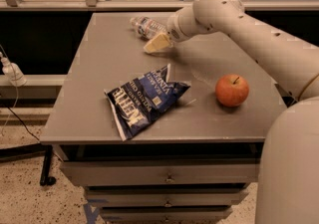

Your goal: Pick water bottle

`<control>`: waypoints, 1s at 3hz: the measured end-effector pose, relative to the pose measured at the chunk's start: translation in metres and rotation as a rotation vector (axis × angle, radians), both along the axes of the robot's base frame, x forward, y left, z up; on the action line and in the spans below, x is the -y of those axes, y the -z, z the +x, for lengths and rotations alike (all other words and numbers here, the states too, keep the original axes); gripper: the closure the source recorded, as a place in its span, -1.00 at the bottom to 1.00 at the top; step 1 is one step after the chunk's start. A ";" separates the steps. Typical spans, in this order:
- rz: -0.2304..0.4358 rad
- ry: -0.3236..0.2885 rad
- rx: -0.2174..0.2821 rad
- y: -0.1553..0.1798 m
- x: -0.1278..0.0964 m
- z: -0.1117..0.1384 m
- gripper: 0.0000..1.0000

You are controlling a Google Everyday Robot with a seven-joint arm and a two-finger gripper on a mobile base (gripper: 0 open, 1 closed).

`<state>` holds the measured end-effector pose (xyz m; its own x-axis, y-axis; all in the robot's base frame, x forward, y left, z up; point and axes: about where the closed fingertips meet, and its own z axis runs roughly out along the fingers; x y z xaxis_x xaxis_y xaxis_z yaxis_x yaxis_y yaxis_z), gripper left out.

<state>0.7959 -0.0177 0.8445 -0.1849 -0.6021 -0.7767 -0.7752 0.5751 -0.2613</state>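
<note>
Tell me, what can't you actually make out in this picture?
Camera view:
- Water bottle: its right end is hidden behind the gripper at the table's far side; the label is too small to read.
- Gripper: whether it touches the bottle cannot be told; the arm's wrist covers part of it.
- Arm: cut off by the right edge.
- Chip bag: lettering blurred.

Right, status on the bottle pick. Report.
Gripper low at the table's far side, right beside the water bottle. Bottle on its side, not lifted. Chip bag and apple nearer the front, well apart.
</note>
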 end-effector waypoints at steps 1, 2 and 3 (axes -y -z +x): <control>0.020 -0.007 0.006 -0.006 -0.002 0.003 -0.05; 0.058 -0.029 0.004 -0.015 -0.008 0.000 0.40; 0.113 -0.072 0.009 -0.033 -0.016 -0.009 0.88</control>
<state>0.7869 -0.0021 0.8777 -0.1373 -0.5220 -0.8418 -0.8136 0.5442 -0.2048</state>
